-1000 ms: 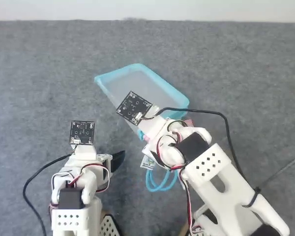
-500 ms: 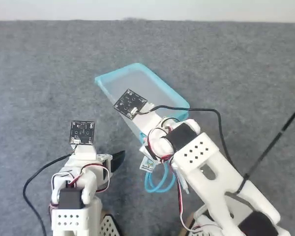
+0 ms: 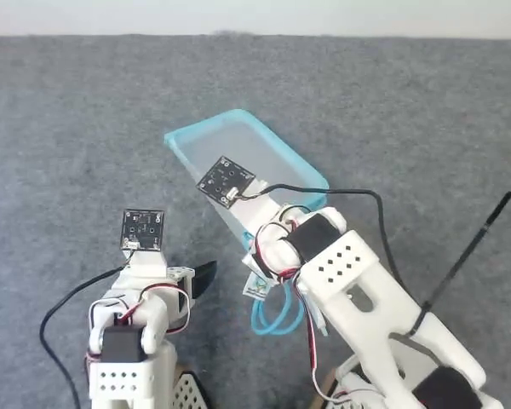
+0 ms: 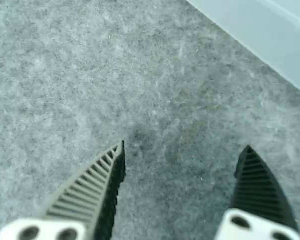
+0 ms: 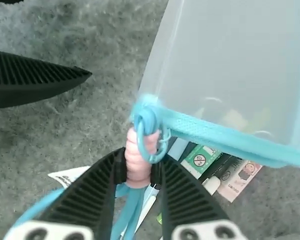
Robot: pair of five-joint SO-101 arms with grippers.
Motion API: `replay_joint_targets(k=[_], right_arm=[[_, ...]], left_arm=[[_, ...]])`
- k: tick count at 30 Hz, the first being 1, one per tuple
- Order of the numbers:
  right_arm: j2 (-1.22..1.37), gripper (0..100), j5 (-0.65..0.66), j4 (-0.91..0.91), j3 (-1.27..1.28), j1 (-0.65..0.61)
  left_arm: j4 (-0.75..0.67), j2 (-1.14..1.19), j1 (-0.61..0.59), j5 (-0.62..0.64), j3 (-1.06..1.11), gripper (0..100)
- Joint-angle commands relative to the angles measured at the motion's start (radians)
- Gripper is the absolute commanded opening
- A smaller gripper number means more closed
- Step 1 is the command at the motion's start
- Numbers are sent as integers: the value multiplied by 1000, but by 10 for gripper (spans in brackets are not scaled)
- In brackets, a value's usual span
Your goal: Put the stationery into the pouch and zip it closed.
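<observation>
My right pincer (image 5: 138, 159) pinched the pink rubber zip tag (image 5: 137, 176) of the clear, blue-edged plastic pouch (image 5: 230, 60), low centre. My left pincer (image 4: 184, 146) gaped wide, holding nothing.

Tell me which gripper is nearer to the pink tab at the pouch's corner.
Right. The right gripper is shut on the pink tab; the left gripper hangs open over grey mat, apart from the pouch.
</observation>
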Motion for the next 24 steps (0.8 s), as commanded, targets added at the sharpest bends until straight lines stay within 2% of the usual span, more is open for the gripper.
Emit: replay_joint_targets(k=[1,7,13,19,24], right_arm=[[-18,7,-11,-7,-9,-7],[-33,7,-2,-8,-15,-28],[-236,7,48,28,-15,-54],[-414,7,169,97,-17,-58],[-453,7,183,154,-21,-54]], left_arm=[[2,-18,-6,12,-7,336],[2,-18,-6,12,-7,336],[2,-18,5,9,-7,336],[2,-18,180,11,-7,336],[-8,-20,361,12,-7,336]])
